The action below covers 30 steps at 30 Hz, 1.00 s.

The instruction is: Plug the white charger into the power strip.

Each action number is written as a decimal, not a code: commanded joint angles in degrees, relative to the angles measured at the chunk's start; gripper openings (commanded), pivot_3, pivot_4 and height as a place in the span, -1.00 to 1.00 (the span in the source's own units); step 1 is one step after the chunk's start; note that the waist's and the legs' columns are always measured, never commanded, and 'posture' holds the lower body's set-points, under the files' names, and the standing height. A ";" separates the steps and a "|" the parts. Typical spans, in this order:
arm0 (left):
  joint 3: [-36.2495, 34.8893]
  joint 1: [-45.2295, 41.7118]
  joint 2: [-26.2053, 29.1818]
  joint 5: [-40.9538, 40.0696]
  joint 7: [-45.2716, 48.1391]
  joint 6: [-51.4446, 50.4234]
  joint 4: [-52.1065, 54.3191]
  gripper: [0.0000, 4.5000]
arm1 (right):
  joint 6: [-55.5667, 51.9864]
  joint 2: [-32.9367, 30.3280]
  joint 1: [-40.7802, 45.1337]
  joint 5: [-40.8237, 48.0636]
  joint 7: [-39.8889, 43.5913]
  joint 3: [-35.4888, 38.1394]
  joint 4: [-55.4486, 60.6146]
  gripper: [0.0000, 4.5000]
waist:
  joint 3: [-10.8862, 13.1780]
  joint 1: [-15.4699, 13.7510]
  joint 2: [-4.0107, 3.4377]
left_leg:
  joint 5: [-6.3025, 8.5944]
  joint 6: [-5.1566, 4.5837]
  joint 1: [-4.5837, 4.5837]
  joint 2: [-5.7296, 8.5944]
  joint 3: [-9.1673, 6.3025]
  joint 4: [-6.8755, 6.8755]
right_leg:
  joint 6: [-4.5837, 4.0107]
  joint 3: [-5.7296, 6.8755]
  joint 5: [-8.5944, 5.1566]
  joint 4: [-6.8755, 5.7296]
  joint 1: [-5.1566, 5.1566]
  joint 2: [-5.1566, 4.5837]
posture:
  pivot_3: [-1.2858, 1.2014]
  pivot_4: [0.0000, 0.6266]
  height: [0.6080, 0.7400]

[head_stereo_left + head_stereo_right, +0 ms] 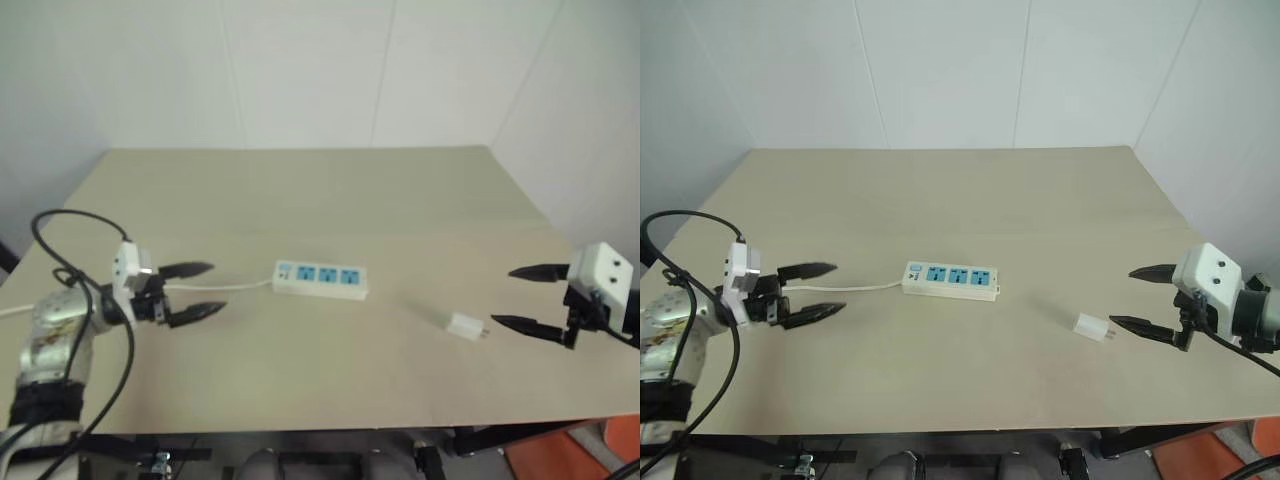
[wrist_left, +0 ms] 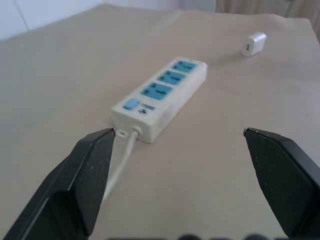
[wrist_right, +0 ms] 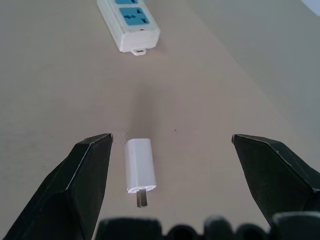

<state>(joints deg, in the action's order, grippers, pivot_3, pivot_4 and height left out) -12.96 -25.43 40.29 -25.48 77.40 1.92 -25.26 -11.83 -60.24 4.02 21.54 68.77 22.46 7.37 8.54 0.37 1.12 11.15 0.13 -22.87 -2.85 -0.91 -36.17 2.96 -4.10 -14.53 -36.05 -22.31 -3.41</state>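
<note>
Right gripper (image 1: 1145, 300) jaws wide, empty; white charger (image 3: 138, 164) on the table beyond them, prongs toward you: reach down to it, then close squarely across body. Left gripper (image 1: 200, 290) jaws wide, empty, facing power strip (image 1: 320, 279).

We find no text, brand or number we can read; the power strip (image 2: 161, 98) bears small dark marks beside its switch, too small to make out.
</note>
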 commanded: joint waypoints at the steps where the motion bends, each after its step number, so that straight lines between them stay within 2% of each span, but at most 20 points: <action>1: 0.09 -3.75 -0.43 2.37 0.20 6.47 -6.97 0.99 | -1.36 0.52 1.65 1.45 -2.82 0.32 5.59 1.00 | 0.00 0.16 0.00 | 0.00 0.00 -0.01 0.00 0.00 -0.02 | 0.01 -0.01 0.00 0.00 0.00 0.00 | 0.03 -0.52 1.00; 8: 4.72 -18.79 -5.32 9.01 5.42 15.22 -32.55 0.99 | -5.14 5.17 4.91 2.85 -10.09 -3.27 15.05 1.00 | 0.01 0.25 0.02 | 0.00 0.00 -0.09 0.03 -0.03 -0.04 | 0.03 0.00 0.01 0.03 -0.01 0.01 | 0.03 -0.52 1.00; 12: 9.65 -24.93 -5.96 16.93 4.77 20.22 -42.95 0.99 | -6.91 6.94 6.68 2.67 -13.61 -5.16 17.86 1.00 | 0.01 0.33 0.03 | 0.00 0.00 -0.25 0.06 -0.04 -0.07 | 0.02 0.01 0.05 0.13 -0.05 0.00 | 0.03 -0.52 1.00; 21: 11.44 -29.75 -11.09 24.33 -5.76 22.56 -49.87 0.99 | -11.69 10.60 10.57 0.84 -21.25 -11.83 23.11 1.00 | 0.02 0.34 0.05 | 0.00 0.00 -0.34 0.06 -0.10 -0.06 | -0.09 0.05 0.12 0.06 -0.15 0.00 | 0.03 -0.52 1.00; 28: 14.97 -31.06 -12.24 31.49 -12.82 20.51 -51.42 0.99 | -13.61 11.93 11.54 -0.14 -23.86 -15.10 25.03 1.00 | 0.03 0.31 0.06 | 0.00 0.00 -0.34 0.07 -0.12 -0.07 | -0.08 0.06 0.12 0.03 -0.15 0.01 | 0.03 -0.52 1.00; 29: 14.75 -31.11 -12.39 31.66 -13.41 19.94 -51.58 0.82 | -13.69 11.99 11.40 -0.28 -23.99 -15.31 25.19 1.00 | 0.03 0.28 0.06 | 0.00 0.00 -0.34 0.07 -0.12 -0.07 | -0.08 0.06 0.12 0.03 -0.14 0.01 | 0.03 -0.52 1.00; 30: 14.35 -31.21 -12.55 31.57 -13.50 19.05 -51.73 0.75 | -13.72 12.09 11.27 -0.49 -24.16 -15.60 25.27 1.00 | 0.03 0.32 0.06 | 0.00 0.00 -0.33 0.08 -0.12 -0.08 | -0.08 0.06 0.12 0.03 -0.14 0.01 | 0.03 -0.52 1.00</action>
<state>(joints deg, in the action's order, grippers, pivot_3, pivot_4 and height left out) 1.45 -56.00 27.65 5.44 65.10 22.16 -76.54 -25.46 -48.36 14.70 21.43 45.41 6.40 30.66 8.56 0.68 1.18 11.15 0.13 -23.18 -2.77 -1.03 -36.24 2.89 -4.05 -14.41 -36.02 -22.42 -3.40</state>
